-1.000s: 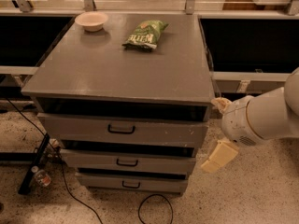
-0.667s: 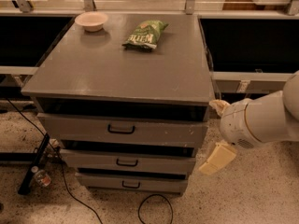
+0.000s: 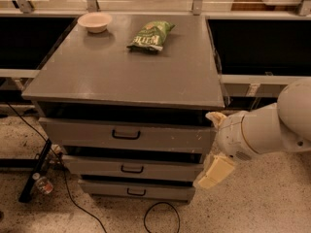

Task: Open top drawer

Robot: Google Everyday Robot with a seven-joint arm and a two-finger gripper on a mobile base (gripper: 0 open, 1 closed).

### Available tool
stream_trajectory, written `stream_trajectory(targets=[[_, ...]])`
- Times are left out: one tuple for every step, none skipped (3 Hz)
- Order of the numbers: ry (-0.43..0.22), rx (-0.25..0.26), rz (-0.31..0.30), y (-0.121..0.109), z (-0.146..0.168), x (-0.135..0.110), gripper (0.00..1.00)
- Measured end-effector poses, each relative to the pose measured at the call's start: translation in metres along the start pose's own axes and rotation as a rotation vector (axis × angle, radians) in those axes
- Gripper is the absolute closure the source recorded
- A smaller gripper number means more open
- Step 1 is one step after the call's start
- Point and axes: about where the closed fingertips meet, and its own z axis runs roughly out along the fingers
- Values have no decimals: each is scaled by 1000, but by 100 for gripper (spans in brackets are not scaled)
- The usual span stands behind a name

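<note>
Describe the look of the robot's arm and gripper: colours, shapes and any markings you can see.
The arm is smooth, glossy white, built of rounded, bulbous segments, with a thin tan ring around its wrist section. The gripper, beside the right end of the top drawer, has two flat cream-yellow fingers. No lettering shows on it.

Matt top drawer (image 3: pixel 87 134) — plastic gripper (image 3: pixel 207 149) beside

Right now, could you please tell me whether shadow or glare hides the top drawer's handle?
Camera view: no; the cabinet top casts shadow above the top drawer, but its handle shows plainly; the gripper, at that drawer's right end, is well lit, jaws apart.
</note>
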Motion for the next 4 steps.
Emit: stream_trajectory(targets=[[-2,-55,-19,10,23,-5,0],[-2,-55,-19,10,23,-5,0],[-28,-50,11,8,39,-6,0],[-56,-66,72,-11,86,-6,0]])
